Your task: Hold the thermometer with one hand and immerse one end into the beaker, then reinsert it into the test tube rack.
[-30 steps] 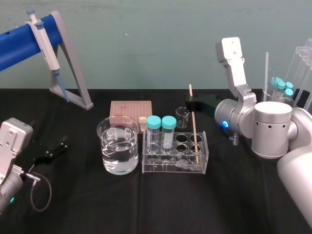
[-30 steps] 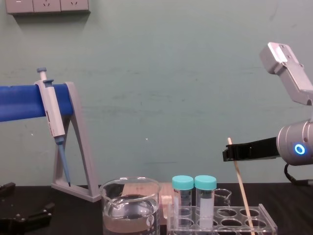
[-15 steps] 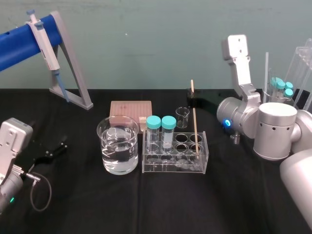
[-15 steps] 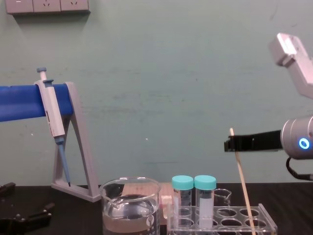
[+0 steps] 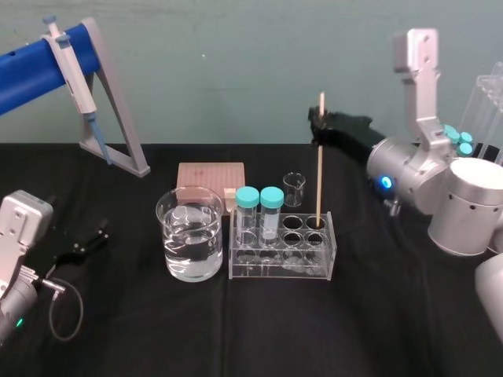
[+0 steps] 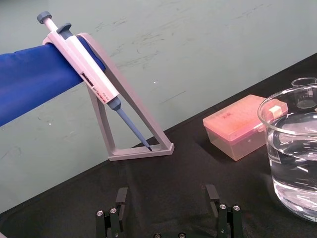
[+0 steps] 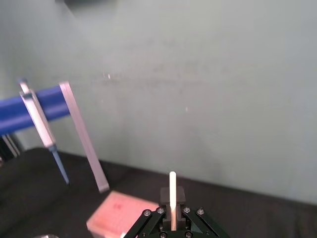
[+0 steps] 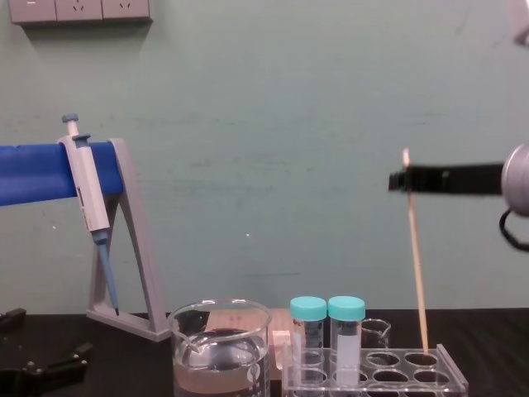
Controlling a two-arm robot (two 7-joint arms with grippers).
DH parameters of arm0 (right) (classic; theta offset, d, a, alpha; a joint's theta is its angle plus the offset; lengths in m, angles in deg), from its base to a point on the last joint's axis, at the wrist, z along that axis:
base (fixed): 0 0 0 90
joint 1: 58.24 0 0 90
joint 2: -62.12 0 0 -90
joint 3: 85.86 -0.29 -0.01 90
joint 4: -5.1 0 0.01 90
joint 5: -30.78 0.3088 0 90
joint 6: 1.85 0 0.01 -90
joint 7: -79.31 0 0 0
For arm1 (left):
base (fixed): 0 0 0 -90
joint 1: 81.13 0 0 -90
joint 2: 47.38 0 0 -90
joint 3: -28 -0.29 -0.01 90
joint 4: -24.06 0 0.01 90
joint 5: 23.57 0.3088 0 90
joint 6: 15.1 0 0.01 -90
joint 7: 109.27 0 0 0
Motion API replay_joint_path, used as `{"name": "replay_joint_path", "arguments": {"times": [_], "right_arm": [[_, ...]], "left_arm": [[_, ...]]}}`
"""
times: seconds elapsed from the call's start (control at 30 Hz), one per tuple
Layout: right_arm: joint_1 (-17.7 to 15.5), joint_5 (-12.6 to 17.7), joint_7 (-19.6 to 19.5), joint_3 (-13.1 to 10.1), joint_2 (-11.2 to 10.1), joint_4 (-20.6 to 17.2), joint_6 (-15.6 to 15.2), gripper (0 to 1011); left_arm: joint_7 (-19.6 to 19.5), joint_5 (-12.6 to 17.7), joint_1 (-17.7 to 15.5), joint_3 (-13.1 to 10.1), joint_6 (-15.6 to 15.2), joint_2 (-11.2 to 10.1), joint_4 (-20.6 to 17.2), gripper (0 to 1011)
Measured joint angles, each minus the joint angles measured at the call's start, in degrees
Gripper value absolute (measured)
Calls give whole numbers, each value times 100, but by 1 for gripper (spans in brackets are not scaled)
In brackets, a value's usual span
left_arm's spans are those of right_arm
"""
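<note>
Jaws of right gripper (image 5: 318, 129) clamped on thermometer (image 5: 319, 177) near its top, rod upright, tip at back-right hole of test tube rack (image 5: 283, 257), left gripper (image 6: 167, 194) jaws apart, parked, beaker (image 5: 189, 245) print unreadable

Pipette (image 5: 72, 71) on grey stand (image 5: 118, 104), pink box (image 5: 211, 174)

I see the right gripper (image 5: 318, 126) pinching the thin cream thermometer (image 5: 319, 169) upright, its tip seemingly at a rear hole of the clear rack (image 5: 281, 271), beside the water-filled beaker (image 5: 189, 247).
</note>
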Motion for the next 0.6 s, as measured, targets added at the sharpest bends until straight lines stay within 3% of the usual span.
{"name": "replay_joint_path", "arguments": {"times": [0.3,0.6], "right_arm": [[-86,129,139,-199,-174,-541,293,53],[62,287,298,-143,-283,-801,391,53]], "left_arm": [[0,0,0,0,0,0,0,1004],[0,0,0,0,0,0,0,1004]]}}
